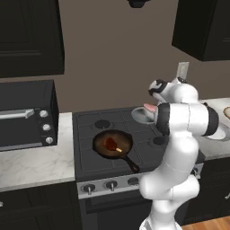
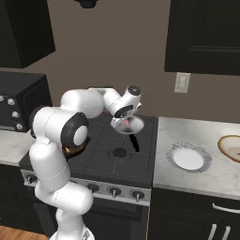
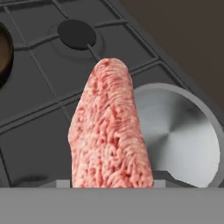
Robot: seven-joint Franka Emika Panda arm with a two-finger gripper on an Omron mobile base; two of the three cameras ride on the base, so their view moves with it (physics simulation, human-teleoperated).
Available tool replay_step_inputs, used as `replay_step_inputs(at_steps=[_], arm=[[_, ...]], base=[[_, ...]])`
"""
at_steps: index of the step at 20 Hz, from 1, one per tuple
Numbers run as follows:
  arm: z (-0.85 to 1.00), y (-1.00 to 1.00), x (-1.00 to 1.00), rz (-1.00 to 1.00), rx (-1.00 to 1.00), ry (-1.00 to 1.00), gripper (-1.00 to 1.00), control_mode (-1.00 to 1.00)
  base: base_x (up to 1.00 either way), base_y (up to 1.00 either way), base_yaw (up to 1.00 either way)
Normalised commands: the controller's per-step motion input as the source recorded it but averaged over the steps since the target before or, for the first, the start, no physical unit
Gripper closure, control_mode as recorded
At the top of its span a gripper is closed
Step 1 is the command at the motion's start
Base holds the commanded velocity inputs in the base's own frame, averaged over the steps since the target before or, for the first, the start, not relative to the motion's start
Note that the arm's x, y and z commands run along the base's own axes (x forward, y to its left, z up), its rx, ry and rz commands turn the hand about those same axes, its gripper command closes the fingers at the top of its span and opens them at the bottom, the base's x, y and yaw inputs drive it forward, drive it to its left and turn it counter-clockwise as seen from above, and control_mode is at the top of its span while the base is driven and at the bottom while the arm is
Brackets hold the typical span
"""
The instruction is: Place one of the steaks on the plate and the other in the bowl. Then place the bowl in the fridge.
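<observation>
My gripper [image 2: 125, 122] is shut on the pinkish-red marbled steak [image 3: 109, 131], which hangs just above a shiny silver dish [image 3: 179, 135] at the stove's back right. The steak hides the fingertips in the hand view. From the left base view this steak [image 1: 150, 108] shows beside the hand. The reddish-brown steak [image 1: 111, 143] lies in the black skillet [image 1: 113, 144] on the stove's front left burner. A white plate [image 2: 188, 157] sits on the marble counter right of the stove. The beige bowl [image 2: 230, 147] stands further right at the frame's edge. The fridge is out of view.
The black stove [image 2: 117, 154] has knobs along its front. A black microwave [image 1: 27, 114] stands on the left counter. Dark cabinets [image 2: 206, 35] hang above, and a wall outlet [image 2: 182, 82] is behind the right counter. My arm's elbow [image 1: 186, 119] blocks part of the right counter.
</observation>
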Motion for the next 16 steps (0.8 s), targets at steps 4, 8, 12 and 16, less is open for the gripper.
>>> replay_step_inputs(at_steps=[4,8,12,16], arm=[[0.39,-0.23,-0.76,-0.01,0.0,-0.09,1.0,-1.0],[0.35,-0.46,-0.69,0.0,0.0,-0.1,1.0,-1.0],[0.17,-0.6,-0.61,-0.02,0.0,-0.04,1.0,-1.0],[0.03,-0.75,-0.54,-0.03,0.0,-0.01,1.0,-1.0]], base=[[0.0,0.0,0.0],[0.0,0.0,0.0],[0.0,0.0,0.0],[0.0,0.0,0.0]])
